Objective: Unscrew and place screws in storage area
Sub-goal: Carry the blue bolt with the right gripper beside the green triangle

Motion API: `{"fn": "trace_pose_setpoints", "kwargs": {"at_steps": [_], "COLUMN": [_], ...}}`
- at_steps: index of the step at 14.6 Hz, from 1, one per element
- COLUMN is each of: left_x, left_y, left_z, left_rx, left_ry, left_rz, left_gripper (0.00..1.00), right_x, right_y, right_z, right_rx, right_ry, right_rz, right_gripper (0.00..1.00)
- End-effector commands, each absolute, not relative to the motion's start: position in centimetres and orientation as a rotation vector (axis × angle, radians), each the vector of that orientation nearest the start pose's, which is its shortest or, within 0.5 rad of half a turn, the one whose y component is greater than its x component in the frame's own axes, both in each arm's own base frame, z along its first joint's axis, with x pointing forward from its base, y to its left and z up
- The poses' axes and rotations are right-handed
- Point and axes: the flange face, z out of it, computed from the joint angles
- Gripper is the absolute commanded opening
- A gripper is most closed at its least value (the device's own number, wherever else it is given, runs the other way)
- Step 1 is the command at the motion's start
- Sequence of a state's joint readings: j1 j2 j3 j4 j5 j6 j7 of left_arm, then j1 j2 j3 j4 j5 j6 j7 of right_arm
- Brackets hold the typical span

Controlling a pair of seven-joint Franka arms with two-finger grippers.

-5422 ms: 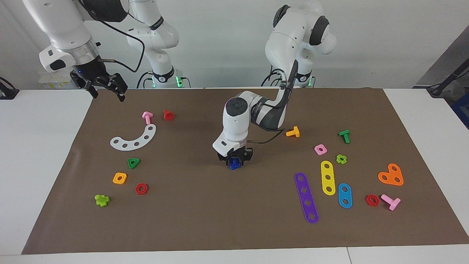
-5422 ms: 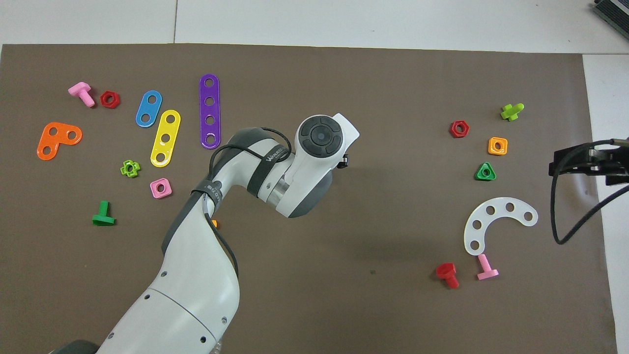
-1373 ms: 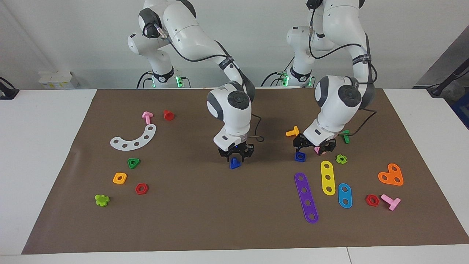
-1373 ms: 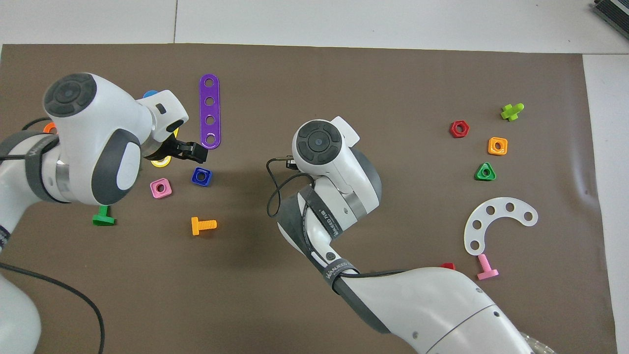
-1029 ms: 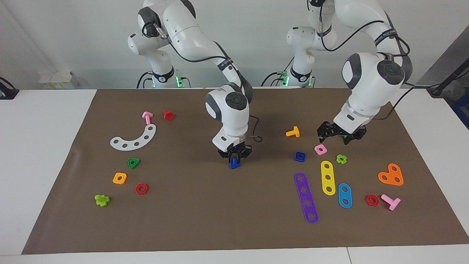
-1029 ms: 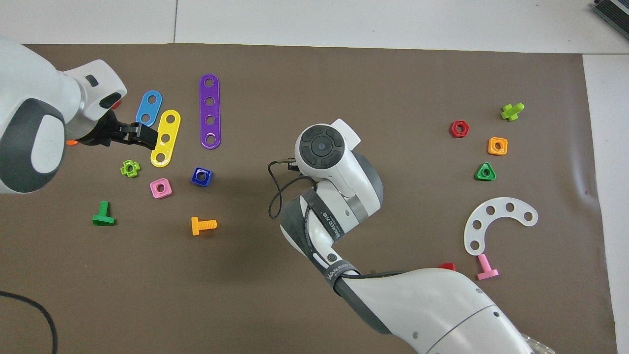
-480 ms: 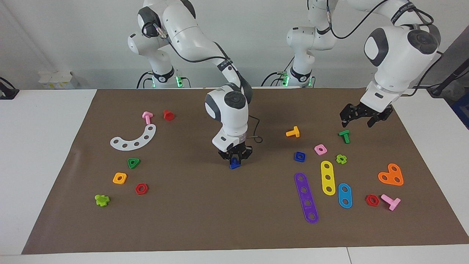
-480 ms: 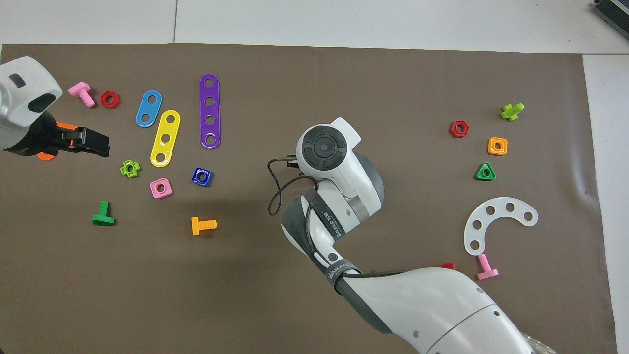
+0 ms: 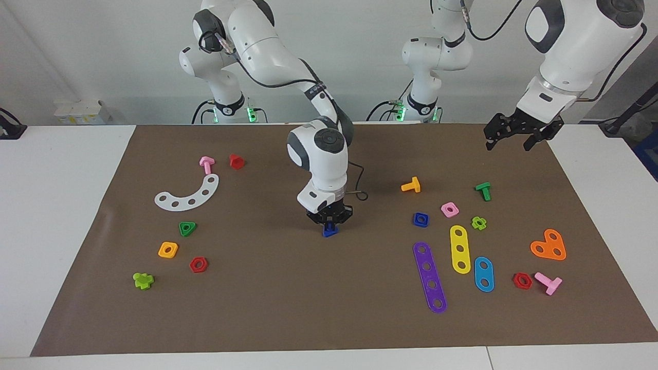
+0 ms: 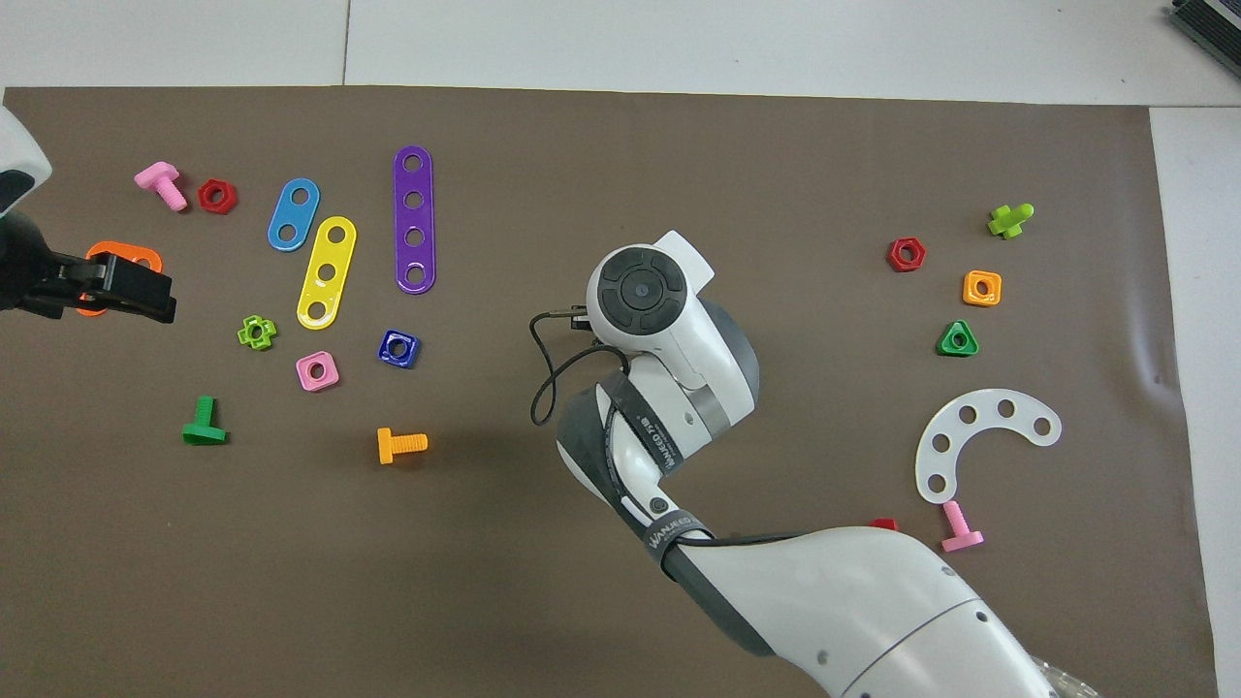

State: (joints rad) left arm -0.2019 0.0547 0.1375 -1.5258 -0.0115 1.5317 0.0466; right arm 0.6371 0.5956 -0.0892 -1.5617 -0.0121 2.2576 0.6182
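A dark-blue screw stands on the brown mat at the middle of the table. My right gripper points straight down on it, shut on its top. In the overhead view the right arm's hand hides the screw. My left gripper is open and empty, raised over the mat's edge at the left arm's end; in the overhead view it covers part of an orange plate. A dark-blue square nut lies loose on the mat.
Toward the left arm's end lie purple, yellow, light-blue and orange plates, a pink nut and an orange screw. Toward the right arm's end lie a white curved plate and several small nuts and screws.
The left gripper left the dark-blue nut beside the pink nut, then rose and swung away to the left arm's end. The right gripper's fingers closed in on the dark-blue screw.
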Motion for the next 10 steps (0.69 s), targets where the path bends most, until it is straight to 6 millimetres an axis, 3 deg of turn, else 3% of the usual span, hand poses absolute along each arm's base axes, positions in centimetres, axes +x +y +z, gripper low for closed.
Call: {"fn": "trace_pose_setpoints", "kwargs": {"at_steps": [1,3,5,7,10], "left_x": [56.8,56.8,56.7,56.7,56.7], "left_y": [-4.5,-4.4,-4.4,-3.7,-3.1], "left_z": [61.4,61.3,61.0,60.7,60.7], "left_rx": [-3.116,-3.117,-3.116,-3.120,-3.119], "left_ry": [0.182,0.179,0.186,0.173,0.165], "left_rz": [0.085,0.073,0.075,0.062,0.062], "left_gripper": [1.00,1.00,1.00,1.00,1.00], "right_x": [60.6,62.1,62.3,61.3,59.5], "right_y": [35.6,30.9,24.5,18.3,12.0], "right_z": [33.0,38.0,41.0,41.7,39.4], "right_rx": [-3.141,-3.118,-3.113,-3.126,-3.143], "right_ry": [0.045,0.062,0.084,0.030,-0.001], "right_rz": [-0.145,-0.199,-0.220,-0.198,-0.138], "right_gripper": [0.00,0.00,0.00,0.00,0.00]}}
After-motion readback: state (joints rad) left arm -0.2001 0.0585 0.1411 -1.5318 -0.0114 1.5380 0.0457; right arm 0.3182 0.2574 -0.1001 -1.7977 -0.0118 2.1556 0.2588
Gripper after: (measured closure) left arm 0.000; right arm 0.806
